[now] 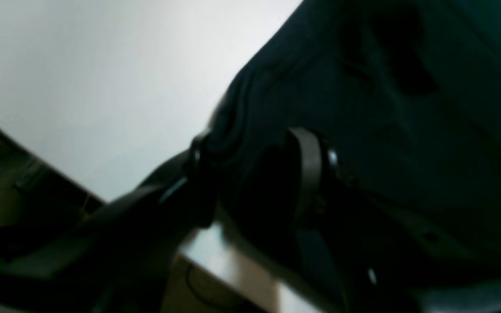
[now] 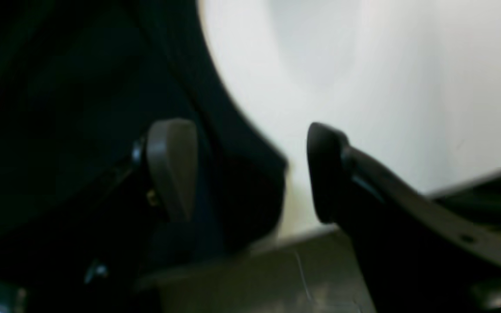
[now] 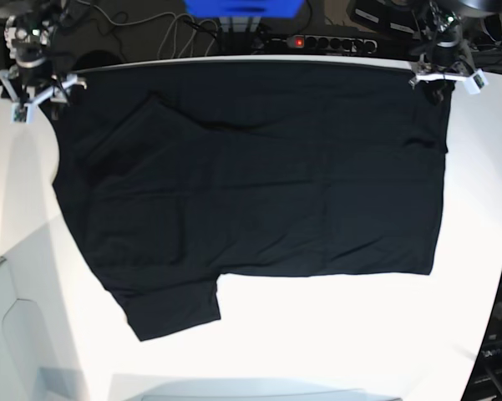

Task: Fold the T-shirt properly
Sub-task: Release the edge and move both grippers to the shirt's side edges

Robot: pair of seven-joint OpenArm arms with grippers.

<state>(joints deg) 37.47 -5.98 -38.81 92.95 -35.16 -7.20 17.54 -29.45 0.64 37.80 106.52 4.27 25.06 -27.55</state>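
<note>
White table (image 3: 334,334), cables and a power strip (image 3: 317,42) along the far edge, and the T-shirt (image 3: 251,184) spread plain black side up across most of the surface. One sleeve (image 3: 171,309) sticks out toward the near edge, and a fold ridge runs diagonally near the far corner on the base view's left.

Both arms sit at the far corners of the cloth. The right gripper (image 3: 35,88) is at the corner on the base view's left; its wrist view shows the jaws (image 2: 250,169) standing wide apart, the shirt edge (image 2: 242,174) hanging loose in the gap, one pad (image 2: 172,165) against the fabric, the other clear of it over bare table.

Over on the other corner, the left gripper (image 3: 441,77). Its wrist view is dark and blurred: the fingers (image 1: 255,174) are part-way spread with nothing between them, the cloth lying on the table below.
</note>
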